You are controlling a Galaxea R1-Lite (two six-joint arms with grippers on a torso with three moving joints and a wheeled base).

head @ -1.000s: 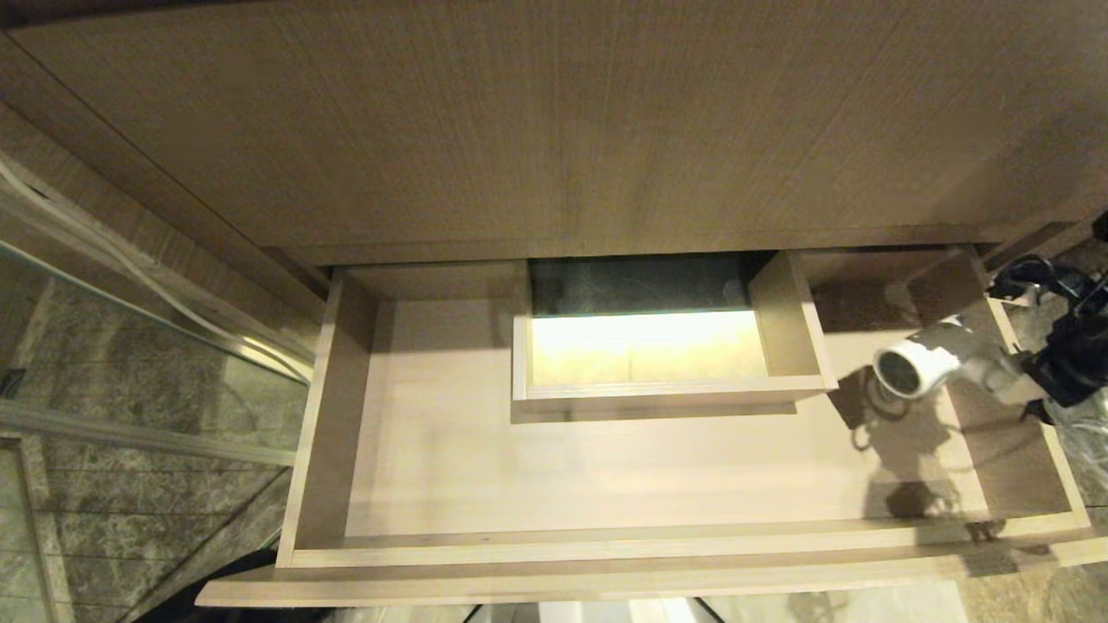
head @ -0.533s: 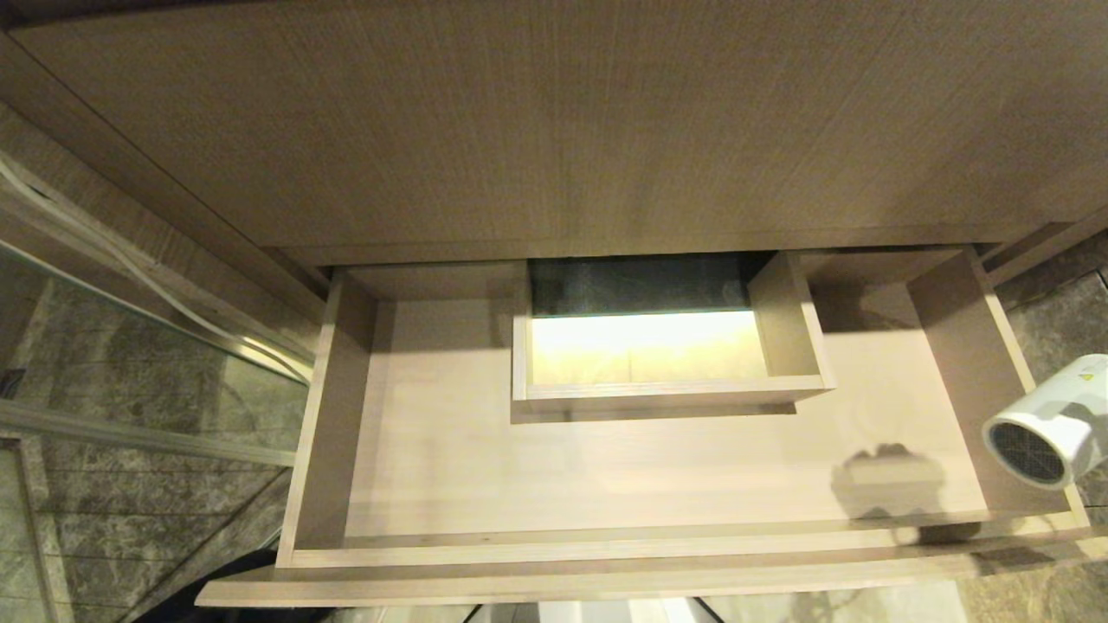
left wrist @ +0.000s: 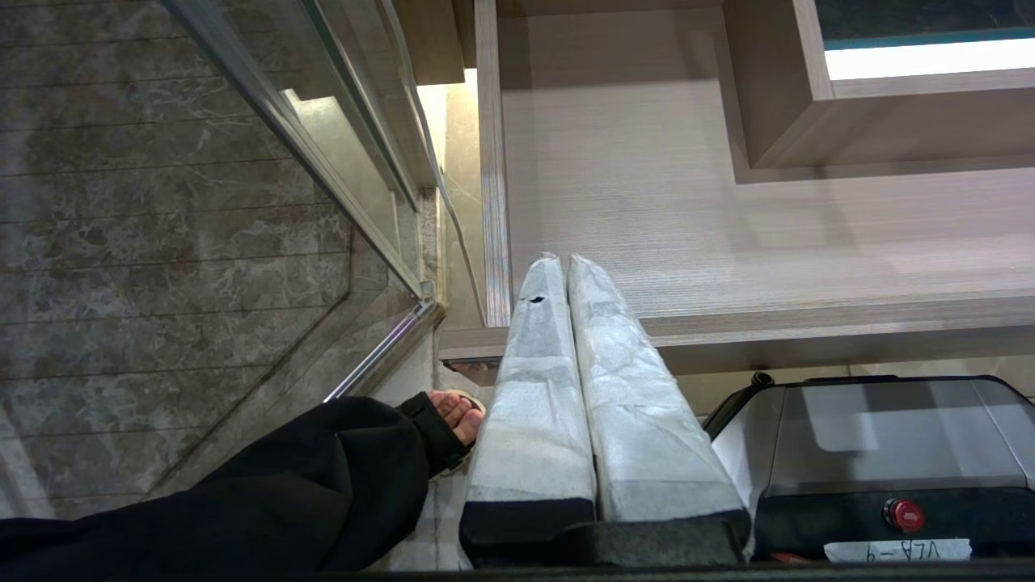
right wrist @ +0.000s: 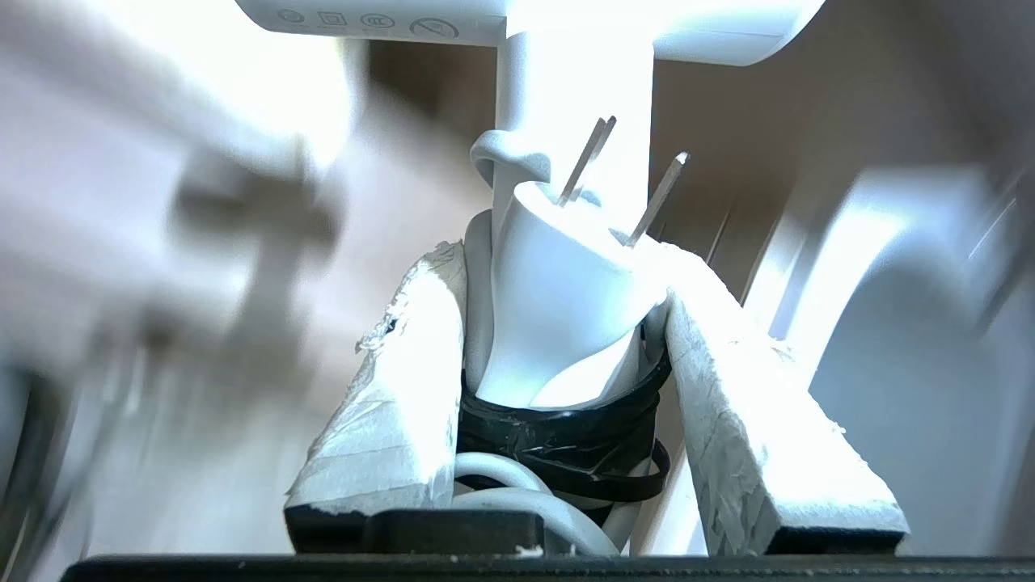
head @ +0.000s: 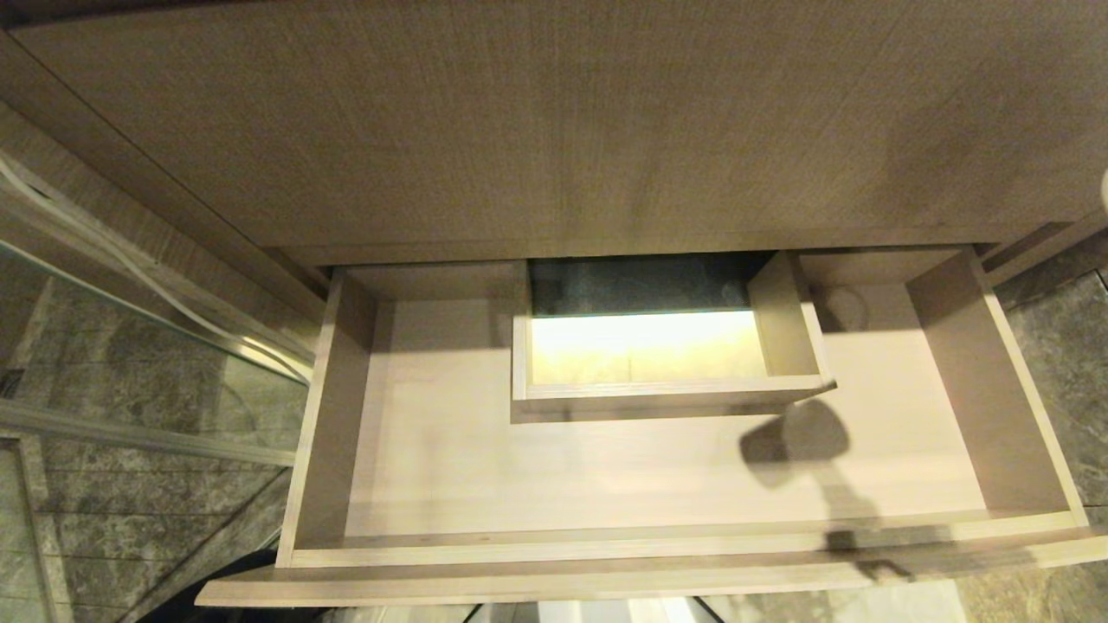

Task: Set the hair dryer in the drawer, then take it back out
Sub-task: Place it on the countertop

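Since the earlier head frames the hair dryer [right wrist: 566, 121] has left the head view: one second ago it hung over the drawer's right end, half a second ago it was at the right wall, and now only its shadow falls on the drawer floor, right of centre.

Drawer [head: 554, 467] pulled fully out below the wood-grain cabinet front [head: 554, 121]. Nothing lies on its floor. Boxed rectangular hole [head: 645, 346] at rear centre, lit from below.

Right tool [right wrist: 566, 275]: clamped on the dryer's white handle together with the cord bundle. Taped fingers [right wrist: 404, 372] sit on both sides of the handle; the white plug [right wrist: 566, 283], prongs up, is strapped against the handle with black tape [right wrist: 558, 428]. The barrel's underside crosses the far end of the right wrist view. Surroundings in that view are blurred; the dryer's position relative to the drawer cannot be read from it.

Left tool [left wrist: 570, 275]: closed, taped fingers pressed together, empty, parked near the drawer's front left corner.

A person's black sleeve [left wrist: 242, 493] and hand [left wrist: 457, 416] show low beside the left tool, over the marble floor [left wrist: 162, 242].
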